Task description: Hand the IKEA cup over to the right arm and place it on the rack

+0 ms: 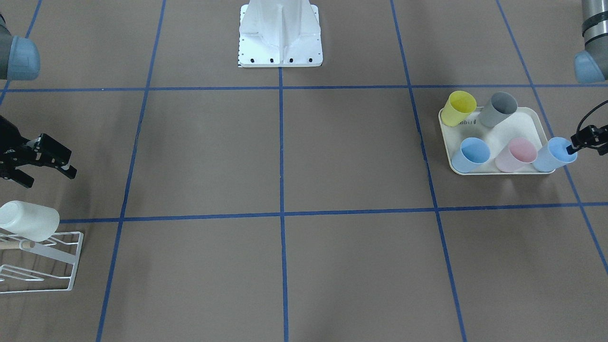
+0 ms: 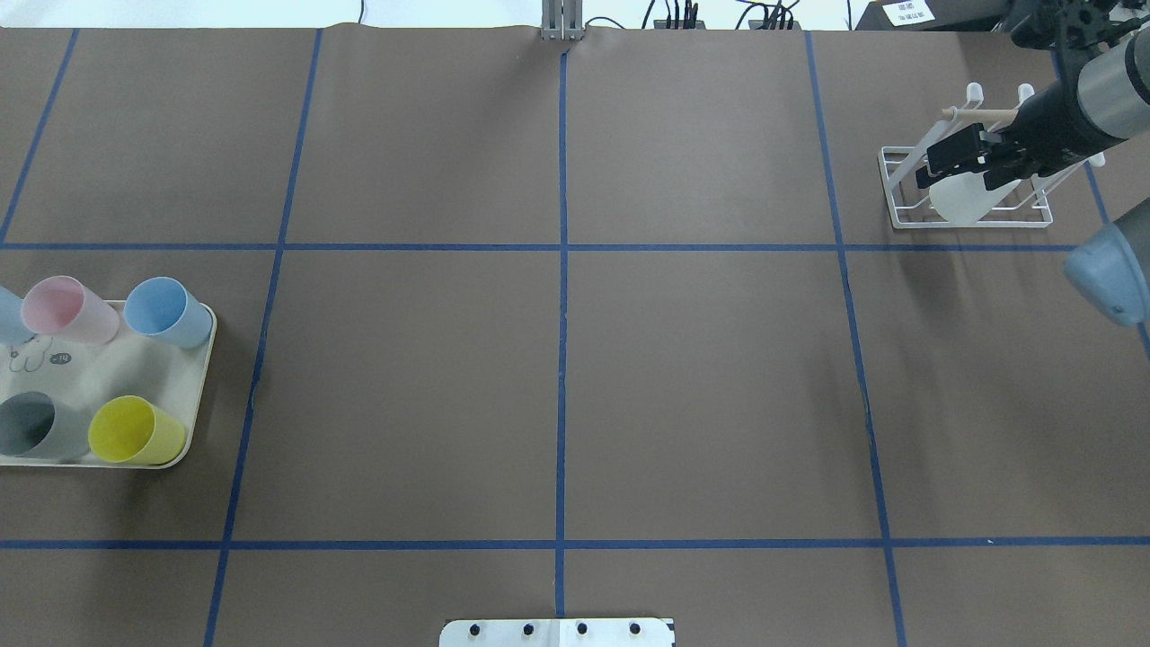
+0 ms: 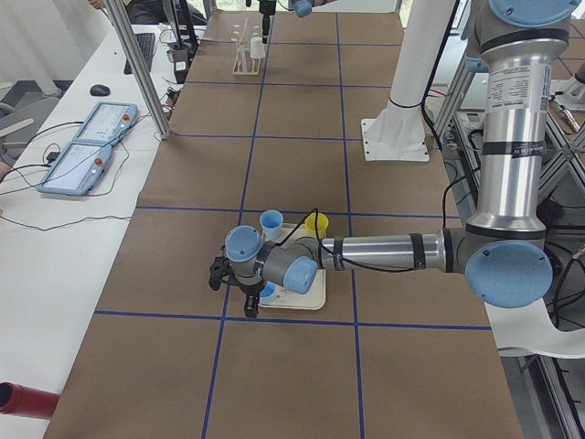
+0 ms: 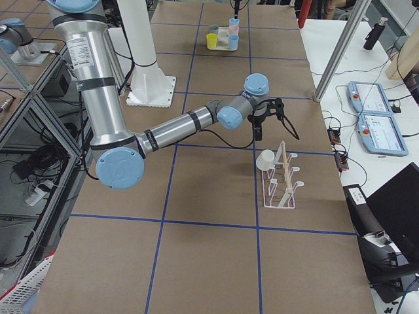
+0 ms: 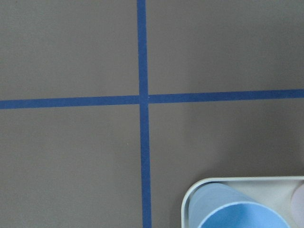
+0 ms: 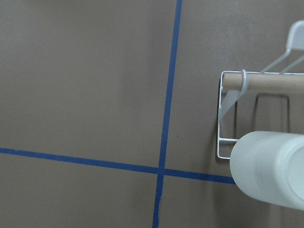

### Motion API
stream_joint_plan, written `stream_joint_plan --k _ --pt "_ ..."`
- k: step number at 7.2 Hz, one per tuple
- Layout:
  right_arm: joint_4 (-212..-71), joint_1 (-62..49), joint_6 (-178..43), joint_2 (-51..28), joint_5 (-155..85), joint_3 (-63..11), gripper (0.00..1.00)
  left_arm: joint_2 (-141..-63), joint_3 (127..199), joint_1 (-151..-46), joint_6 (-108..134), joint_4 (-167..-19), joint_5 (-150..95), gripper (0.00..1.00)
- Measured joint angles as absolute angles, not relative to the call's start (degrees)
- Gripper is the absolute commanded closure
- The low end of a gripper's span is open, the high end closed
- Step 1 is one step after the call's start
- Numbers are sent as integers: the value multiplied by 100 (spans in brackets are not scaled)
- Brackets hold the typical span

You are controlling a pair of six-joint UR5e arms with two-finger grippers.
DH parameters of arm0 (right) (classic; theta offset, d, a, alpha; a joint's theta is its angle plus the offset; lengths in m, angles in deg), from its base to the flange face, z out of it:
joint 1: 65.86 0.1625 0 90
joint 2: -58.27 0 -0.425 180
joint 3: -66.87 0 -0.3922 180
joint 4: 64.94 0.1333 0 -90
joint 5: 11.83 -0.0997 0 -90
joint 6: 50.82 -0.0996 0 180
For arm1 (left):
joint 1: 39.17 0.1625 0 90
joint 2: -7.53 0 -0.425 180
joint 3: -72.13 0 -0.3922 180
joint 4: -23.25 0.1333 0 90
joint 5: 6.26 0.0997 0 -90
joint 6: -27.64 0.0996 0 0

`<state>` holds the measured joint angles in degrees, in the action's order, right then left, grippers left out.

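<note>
The corner blue cup [image 1: 551, 155] stands upright in the corner of the cream tray [image 1: 503, 132], at the far left end of the desk [image 1: 332, 156]. The left gripper [image 1: 572, 149] is at this cup's rim. Its black fingers [image 1: 580, 140] overlap the rim in the front-facing view, but I cannot tell whether they are clamped on it or only beside it. The left wrist camera shows just the cup's mouth and the tray corner beneath it.

Four more cups share the tray: a pink cup [image 1: 516, 155] just beside the corner one, a second blue cup [image 1: 470, 155], a grey cup [image 1: 498, 109] and a yellow cup [image 1: 459, 108].

At the opposite end of the desk, well apart from the tray, is the white wire rack [image 2: 898, 193] with its wooden dowel [image 6: 266, 80]. A white cup [image 2: 963, 199] hangs tilted on one of its prongs. The right gripper [image 1: 50, 178] hovers just above and beside that cup with its fingers spread apart, holding nothing.
</note>
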<state>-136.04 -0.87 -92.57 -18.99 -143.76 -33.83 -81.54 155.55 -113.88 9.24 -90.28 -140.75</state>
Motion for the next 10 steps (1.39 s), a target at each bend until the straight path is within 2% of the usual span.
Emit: stream_joint_plan --k 1,2,3,6,8,10 --pt "-13605 -93 -9259 -1899 -14375 -3385 1 -8132 15525 -11303 926 -9042 -14118 55" --pt "-13604 -102 -9262 -1899 -14375 -3389 1 -8121 15489 -11244 927 -9053 -14137 92" --pt "-13604 -110 -9264 -1899 -14375 -3392 1 -8119 15469 -11208 927 -9058 -14149 100" --pt "-13605 -122 -9254 -1891 -14367 -3352 1 -8138 15473 -11196 993 -9049 -14549 100" --pt "-13605 -126 -9240 -1860 -14357 -3296 1 -8149 15462 -11546 1498 -8937 -14776 100" --pt "-13605 -135 -9248 -1831 -14330 -3275 1 -8170 15880 -12077 1746 -8290 -14812 100"
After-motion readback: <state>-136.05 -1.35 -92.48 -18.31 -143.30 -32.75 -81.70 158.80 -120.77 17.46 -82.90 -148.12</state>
